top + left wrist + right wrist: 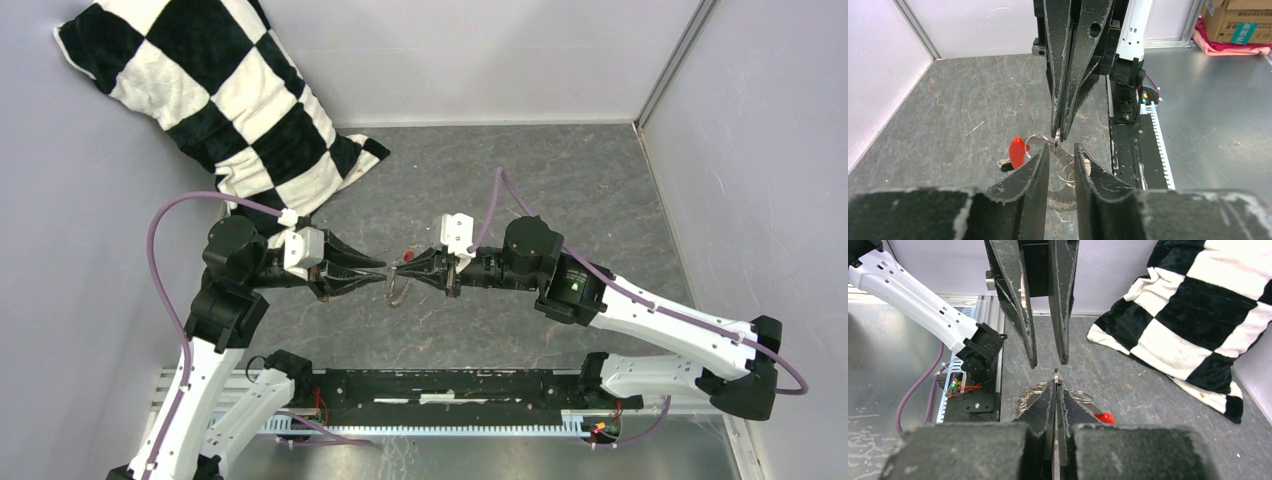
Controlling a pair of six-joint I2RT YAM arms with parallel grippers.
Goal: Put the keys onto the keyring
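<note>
Nearest you, the black base rail (450, 385) runs along the near edge of the grey table (540, 180), with both arms reaching in from it to meet tip to tip over the middle. Your right gripper (403, 268) is clamped closed on the keyring (397, 292), its two fingers pressed flat together with one thin edge of the silvery loop standing up between the tips. In the top view the ring reads as a narrow oval, almost edge-on. Its long axis runs from that pinch point back toward the near edge, and further silvery coils bunch just below the tips. Your left gripper (383, 274) faces it from the other side with the jaws apart and a clear gap between the fingers. Its tips sit just beside the pinched edge, and you cannot tell whether they touch the ring. The red tag (1018, 151) hangs off the ring on the far side of the right fingers. Its long axis is slanted, upper end at the loop, lower end pointing away from it. A small black piece (1004, 164) sits right at that lower end, too small to tell what it is. Farthest back, a black-and-white checkered pillow (230, 100) leans in the far left corner.
</note>
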